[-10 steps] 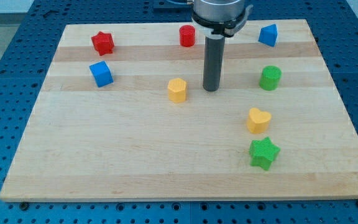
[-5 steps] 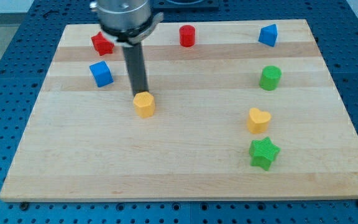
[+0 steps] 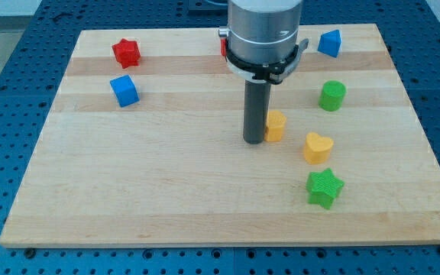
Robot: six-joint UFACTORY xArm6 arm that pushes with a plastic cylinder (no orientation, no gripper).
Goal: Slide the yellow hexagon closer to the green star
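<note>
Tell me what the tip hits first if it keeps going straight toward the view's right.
My tip sits just left of the yellow hexagon, apparently touching it, so it meets that first. Beyond lies the yellow heart, slightly lower.

Red star [image 3: 126, 52] near the board's [image 3: 128, 198] top-left corner, blue cube [image 3: 124, 90] just below it. Blue block [image 3: 329, 43] near top-right corner, green cylinder [image 3: 331, 95] below it toward the right edge. Yellow heart [image 3: 318, 147] lower right of centre. 1 red block [image 3: 224, 46] at top edge, mostly hidden.
</note>
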